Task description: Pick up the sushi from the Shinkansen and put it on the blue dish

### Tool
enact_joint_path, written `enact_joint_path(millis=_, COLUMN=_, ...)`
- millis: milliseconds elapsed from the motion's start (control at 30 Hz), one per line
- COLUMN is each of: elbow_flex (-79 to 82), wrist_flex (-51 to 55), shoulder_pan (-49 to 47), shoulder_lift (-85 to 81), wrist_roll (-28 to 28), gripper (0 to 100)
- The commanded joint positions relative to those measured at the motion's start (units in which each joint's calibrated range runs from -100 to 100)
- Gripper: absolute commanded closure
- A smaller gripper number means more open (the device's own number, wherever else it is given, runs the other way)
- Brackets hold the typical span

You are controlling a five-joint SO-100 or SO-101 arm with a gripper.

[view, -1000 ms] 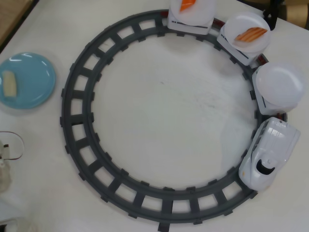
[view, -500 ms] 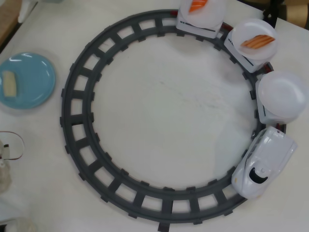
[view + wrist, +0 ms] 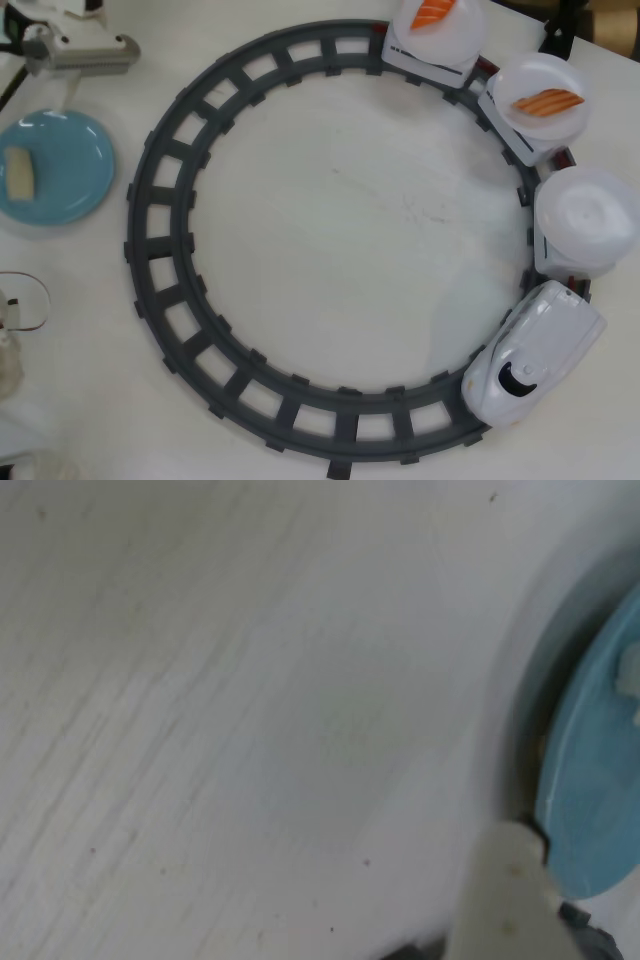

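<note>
The white Shinkansen [image 3: 530, 355] sits on the grey round track [image 3: 150, 250] at the lower right in the overhead view, pulling three plate-topped cars. The sushi [image 3: 548, 102], dull orange with thin stripes, lies on the middle car's white plate. The blue dish [image 3: 70, 150] is at the far left and holds a pale cream-white piece [image 3: 20, 172]. My gripper [image 3: 120, 45] is at the top left, just above the dish and far from the train. The wrist view shows one white fingertip [image 3: 505, 900] beside the dish's rim [image 3: 590, 780]; whether the gripper is open or shut does not show.
A vivid red-orange salmon piece [image 3: 432, 12] rides on the rear car's plate. The plate behind the engine [image 3: 585, 220] is bare. Clear and white objects [image 3: 15, 320] sit at the left edge. A dark stand [image 3: 560, 30] is at the top right.
</note>
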Motion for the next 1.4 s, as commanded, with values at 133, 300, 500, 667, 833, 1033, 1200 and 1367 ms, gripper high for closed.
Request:
enact_joint_path(millis=133, elbow_flex=-0.3, wrist_flex=-0.3, shoulder_pan=0.4, shoulder_lift=0.2, wrist_roll=0.3, gripper=74)
enact_joint_path(millis=300, elbow_flex=-0.3, wrist_flex=-0.3, shoulder_pan=0.4, shoulder_lift=0.2, wrist_roll=0.3, gripper=74)
enact_joint_path(millis=500, elbow_flex=-0.3, wrist_flex=-0.3, shoulder_pan=0.4, shoulder_lift=0.2, wrist_roll=0.3, gripper=74)
enact_joint_path(millis=667, elbow_flex=-0.3, wrist_flex=-0.3, shoulder_pan=0.4, shoulder_lift=0.2, wrist_roll=0.3, gripper=74)
enact_joint_path(millis=833, elbow_flex=-0.3, wrist_flex=-0.3, shoulder_pan=0.4, shoulder_lift=0.2, wrist_roll=0.3, gripper=74)
enact_joint_path(millis=1033, elbow_flex=0.4, wrist_flex=-0.5, shoulder_pan=0.4, shoulder_lift=0.2, wrist_roll=0.3, gripper=74)
enact_joint_path(millis=1200, elbow_flex=0.4, wrist_flex=-0.5, shoulder_pan=0.4, shoulder_lift=-0.2, wrist_roll=0.3, gripper=74)
enact_joint_path(millis=1367, elbow_flex=0.3, wrist_flex=-0.5, shoulder_pan=0.4, shoulder_lift=0.2, wrist_roll=0.3, gripper=74)
